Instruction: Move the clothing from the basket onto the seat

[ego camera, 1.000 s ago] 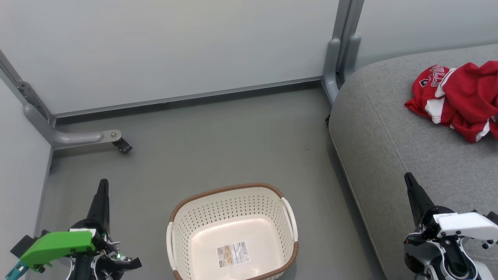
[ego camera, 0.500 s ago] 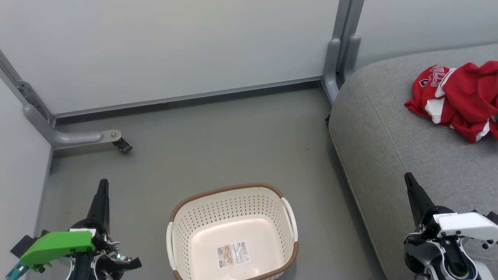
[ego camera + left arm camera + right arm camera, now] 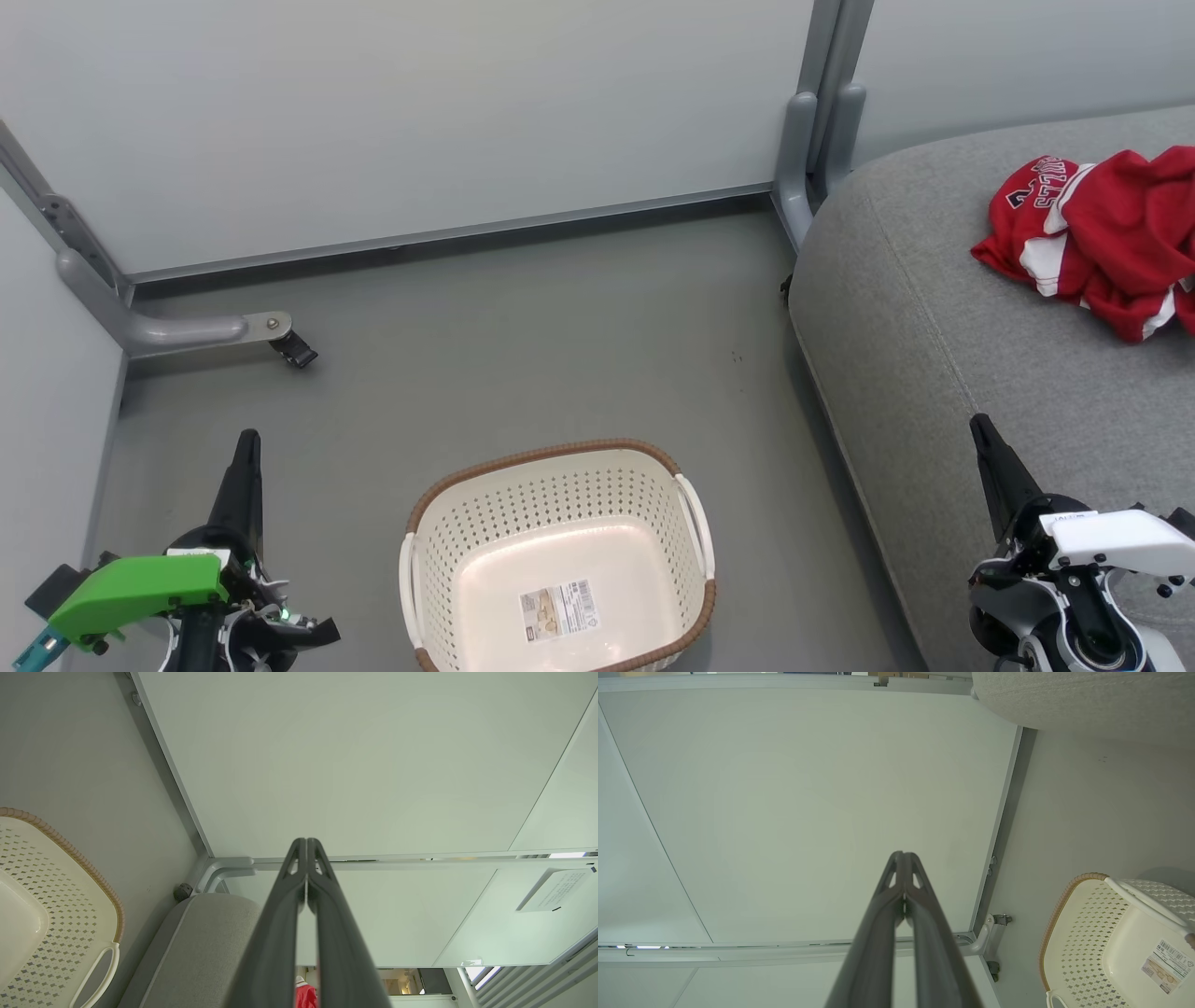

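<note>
Found clothing [image 3: 1102,238] crumpled in a red heap, white trim and lettering showing, on top of seat [image 3: 980,355], a grey, rounded, seamed cushion. Found basket [image 3: 551,453] upright on floor [image 3: 523,355], left of seat and apart from it: cream, perforated, brown-rimmed, sticker [image 3: 558,609] on its bare bottom.

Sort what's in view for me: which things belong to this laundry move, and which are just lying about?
Job: crumpled red sports clothing with white trim; cream perforated plastic basket with brown rim, empty; light grey fabric seat cushion.
Just there: grey metal partition foot with caster; pale partition panels.
</note>
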Tool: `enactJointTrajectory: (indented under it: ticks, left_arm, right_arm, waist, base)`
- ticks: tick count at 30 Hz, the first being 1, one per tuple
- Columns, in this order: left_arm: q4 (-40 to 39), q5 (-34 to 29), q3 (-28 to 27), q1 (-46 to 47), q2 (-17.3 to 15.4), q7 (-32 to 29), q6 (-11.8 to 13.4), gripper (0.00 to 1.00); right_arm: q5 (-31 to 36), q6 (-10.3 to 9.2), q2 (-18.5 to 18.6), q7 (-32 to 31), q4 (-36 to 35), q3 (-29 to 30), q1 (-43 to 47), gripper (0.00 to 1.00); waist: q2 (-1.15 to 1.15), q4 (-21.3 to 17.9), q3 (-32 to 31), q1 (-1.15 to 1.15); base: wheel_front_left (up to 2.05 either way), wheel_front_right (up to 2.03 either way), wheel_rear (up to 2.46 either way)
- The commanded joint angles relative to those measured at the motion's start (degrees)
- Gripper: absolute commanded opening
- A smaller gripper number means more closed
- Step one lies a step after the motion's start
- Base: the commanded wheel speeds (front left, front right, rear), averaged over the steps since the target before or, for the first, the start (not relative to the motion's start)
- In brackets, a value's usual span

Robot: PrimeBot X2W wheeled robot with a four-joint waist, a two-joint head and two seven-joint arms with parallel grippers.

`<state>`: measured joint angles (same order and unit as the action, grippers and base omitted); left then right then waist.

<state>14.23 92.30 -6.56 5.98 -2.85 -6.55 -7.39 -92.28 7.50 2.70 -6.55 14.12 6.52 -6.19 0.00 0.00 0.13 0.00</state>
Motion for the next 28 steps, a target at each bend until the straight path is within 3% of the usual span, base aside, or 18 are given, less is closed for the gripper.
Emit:
enactJointTrajectory:
  ticks: [1, 28]
  left_arm:
    - [-0.2, 0.2, -0.1, 0.7, 0.0, -0.2, -0.3, 0.0]
    - [-0.2, 0.2, -0.1, 0.7, 0.0, -0.2, -0.3, 0.0]
  right_arm:
    - [-0.2, -0.02, 0.3, -0.2, 0.1, 0.1, -0.3, 0.0]
    - [-0.2, -0.02, 0.3, -0.2, 0.1, 0.1, -0.3, 0.0]
  waist:
    - [0.0, 0.0, 0.0, 0.0]
    - [0.0, 0.0, 0.0, 0.0]
  base:
    - [0.0, 0.0, 0.0]
    - [0.0, 0.0, 0.0]
